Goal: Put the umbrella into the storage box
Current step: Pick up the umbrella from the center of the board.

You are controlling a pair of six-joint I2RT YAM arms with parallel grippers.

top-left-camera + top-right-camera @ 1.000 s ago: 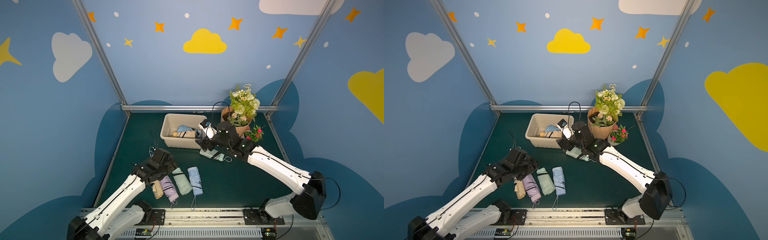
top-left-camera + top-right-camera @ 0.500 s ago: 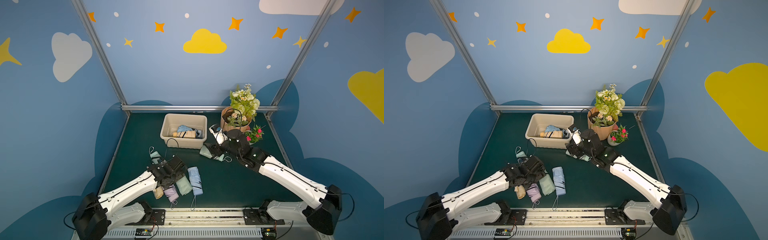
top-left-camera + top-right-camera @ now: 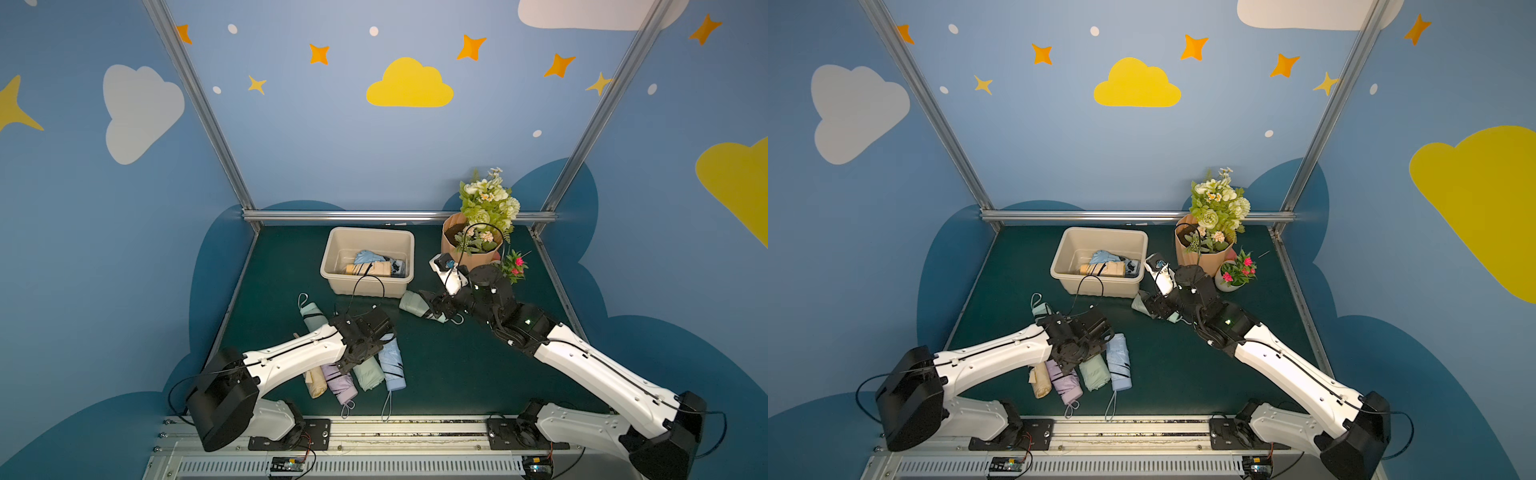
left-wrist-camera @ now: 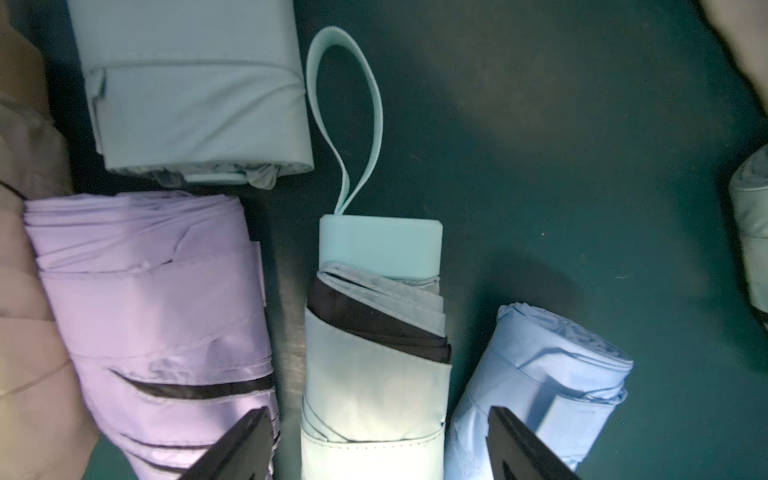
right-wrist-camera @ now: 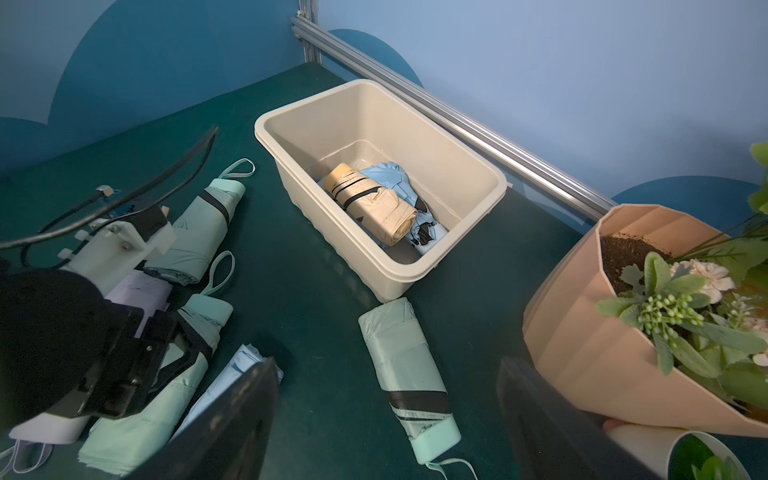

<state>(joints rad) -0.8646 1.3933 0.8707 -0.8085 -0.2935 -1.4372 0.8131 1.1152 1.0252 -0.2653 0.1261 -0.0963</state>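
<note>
left claw (image 4: 379, 451) spread astride mint umbrella (image 4: 374, 374); right claw (image 5: 388, 422) spread over second umbrella (image 5: 399, 345) (neither gripped), apparently pre-grasp for storage box (image 5: 415, 137).

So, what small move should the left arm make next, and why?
Probably lower the left gripper straight down. In the left wrist view its open jaws stand either side of the mint umbrella, between the lilac umbrella and the light blue umbrella, and it holds nothing yet.

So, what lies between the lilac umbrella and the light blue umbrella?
A folded mint-green umbrella, between the lilac umbrella and the light blue umbrella; the left wrist view shows it clearly.
</note>
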